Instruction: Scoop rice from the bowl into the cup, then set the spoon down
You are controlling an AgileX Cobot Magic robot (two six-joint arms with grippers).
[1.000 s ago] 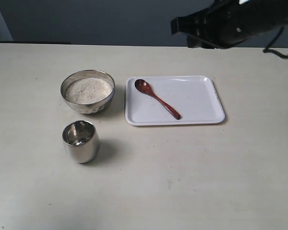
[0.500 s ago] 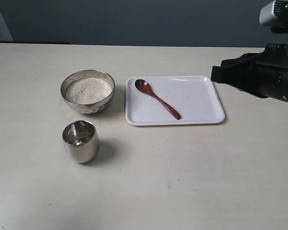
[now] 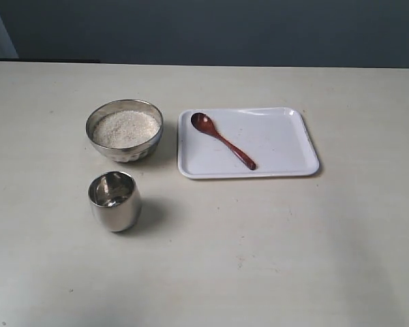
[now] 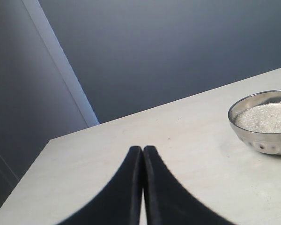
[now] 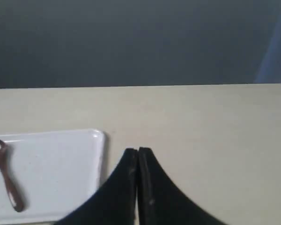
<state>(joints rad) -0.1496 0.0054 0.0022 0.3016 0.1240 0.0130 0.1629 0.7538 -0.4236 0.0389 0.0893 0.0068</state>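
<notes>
On the pale counter (image 3: 259,259) the bowl (image 3: 124,145) stands left of a white tray (image 3: 279,139), just beside it without touching. The rice (image 3: 125,128) fills the bowl in a pale, nearly level heap that reaches close to the rim. The cup (image 3: 114,204) stands upright in front of the bowl, nearer the camera and apart from it; its inside gives back bright reflections, and whether any grains lie in it cannot be told. The spoon (image 3: 223,139) lies on the tray, hollow side up, its oval head toward the back left corner on the bowl's side and its thin handle running diagonally toward the tray's front middle, wholly within the rim. In the left wrist view the left gripper (image 4: 143,151) is clenched, its two black fingers pressed flat together and holding nothing, over a bare stretch of counter, with the bowl and its rice well apart from it farther along. In the right wrist view the right gripper (image 5: 138,151) is likewise clenched on nothing, its fingers meeting in a thin seam, over the counter just beside the tray's edge and apart from the spoon, which rests toward the tray's other side. A dark grey-blue wall (image 3: 204,30) stands behind the counter.
</notes>
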